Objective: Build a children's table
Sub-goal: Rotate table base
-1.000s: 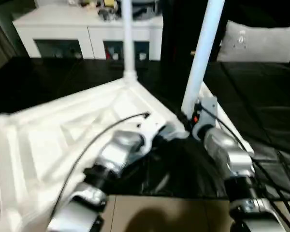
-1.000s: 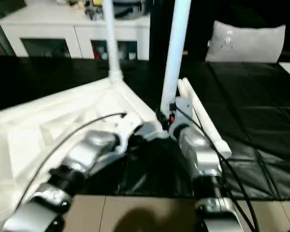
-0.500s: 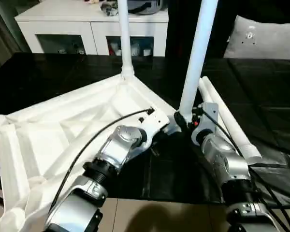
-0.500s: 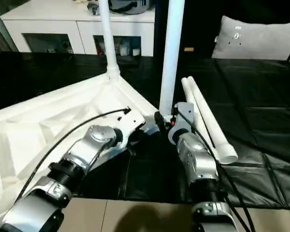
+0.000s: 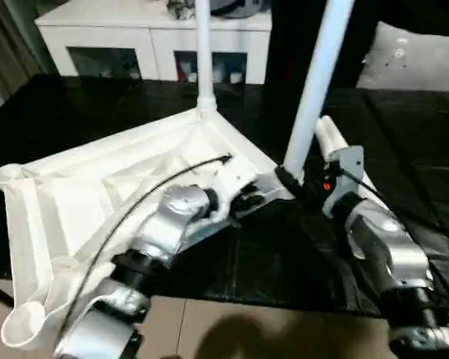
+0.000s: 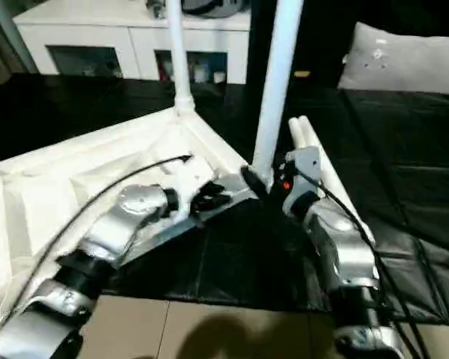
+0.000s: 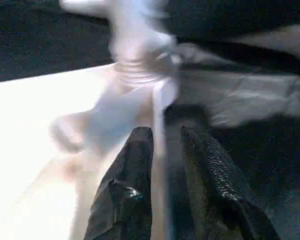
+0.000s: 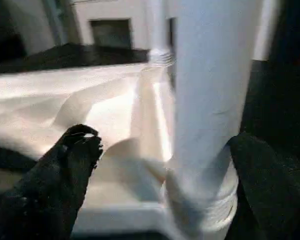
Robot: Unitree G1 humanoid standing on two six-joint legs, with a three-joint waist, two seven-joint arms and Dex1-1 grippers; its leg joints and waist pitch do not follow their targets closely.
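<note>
The white tabletop (image 5: pixel 97 194) lies upside down on a black floor mat (image 5: pixel 299 254), ribs facing up. Two white legs stand up from its corners. The far leg (image 5: pixel 203 52) rises from the back corner. The near leg (image 5: pixel 314 82) rises from the corner closest to the robot's right arm. Two more loose legs (image 6: pixel 314 149) lie flat on the mat just beside that corner, partly hidden behind the right arm.

The left tool (image 7: pixel 165 145) reaches in at the edge of the tabletop near the standing leg. Its two black fingers (image 7: pixel 135 165) sit on either side of a thin white rim with a small gap between them. They are a little apart, and it is not clear whether they pinch the rim.

The right tool (image 8: pixel 160 165) is spread wide open. Its fingers stand on either side of the near leg's base, apart from it, not gripping.

A black cable (image 5: pixel 135 202) runs over the left arm and crosses in front of the tabletop.

Behind the mat stands a white cabinet (image 5: pixel 135 45) with glass doors and small things inside. A grey pillow (image 5: pixel 411 60) lies on the far right. Close to the robot there is a strip of tan floor (image 5: pixel 247 329).
</note>
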